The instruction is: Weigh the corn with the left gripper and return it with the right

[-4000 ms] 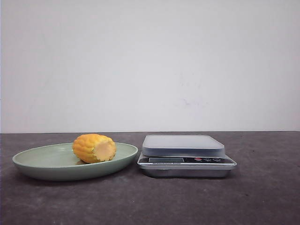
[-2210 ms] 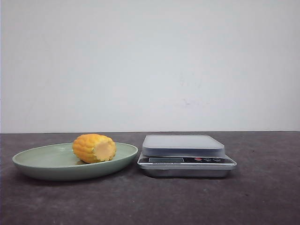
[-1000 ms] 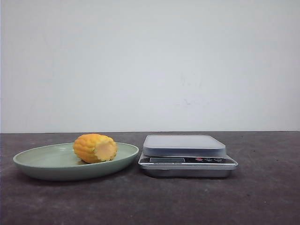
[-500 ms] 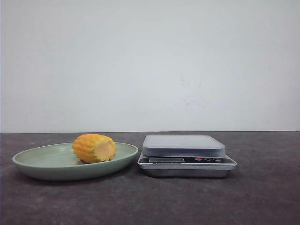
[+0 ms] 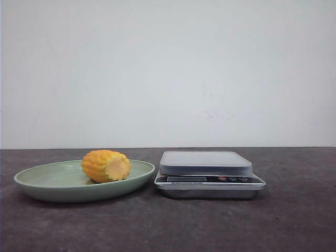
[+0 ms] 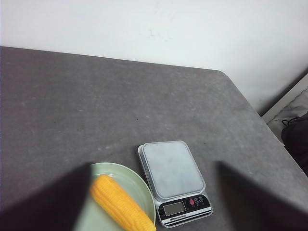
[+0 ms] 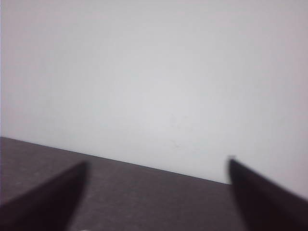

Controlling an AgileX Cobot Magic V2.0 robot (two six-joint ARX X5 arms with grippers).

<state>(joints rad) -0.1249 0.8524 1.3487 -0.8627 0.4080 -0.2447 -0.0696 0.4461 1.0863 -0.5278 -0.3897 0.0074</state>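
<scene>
The corn (image 5: 105, 166) lies on its side in a pale green plate (image 5: 47, 181) on the left of the dark table, its cream cut end facing forward. Just right of the plate stands a silver kitchen scale (image 5: 206, 163) with nothing on its platform. No gripper shows in the front view. The left wrist view looks down from high above on the corn (image 6: 120, 204), the plate (image 6: 129, 175) and the scale (image 6: 172, 168). My left gripper (image 6: 153, 164) is open and holds nothing. My right gripper (image 7: 158, 161) is open too, facing the wall over bare tabletop.
A white wall (image 5: 168, 73) closes off the back of the table. In the left wrist view the table's side edge (image 6: 245, 103) runs past the scale, with floor and a dark object (image 6: 296, 134) beyond it.
</scene>
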